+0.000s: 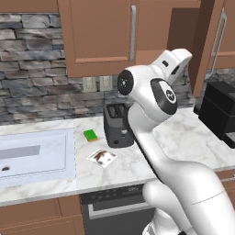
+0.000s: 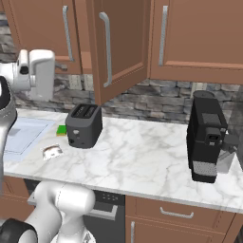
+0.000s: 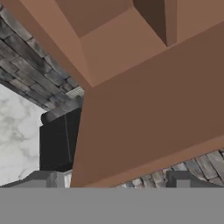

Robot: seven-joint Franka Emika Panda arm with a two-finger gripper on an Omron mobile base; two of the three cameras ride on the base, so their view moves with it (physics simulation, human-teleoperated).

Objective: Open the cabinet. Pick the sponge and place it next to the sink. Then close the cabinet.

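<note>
A: One door of the cabinet (image 2: 121, 47) is swung out above the toaster (image 2: 84, 125). In the hand view the fingers (image 3: 113, 180) are spread as wide as they go and hold nothing, with the inner face of the cabinet's open door and the open interior just ahead.

B: And the sponge?

A: I can't make it out inside the cabinet from any angle. The bright green one (image 1: 90, 135) lying on the counter (image 2: 142, 156), between the toaster and the sink (image 1: 36, 156), isn't the one we want.

B: So what makes the reach go well?

A: I'd raise the hand above the shelf edge first, keep clear of the swung door beside the toaster, and go in level. Keep the fingers wide until they straddle the sponge's short sides, then close.
</note>
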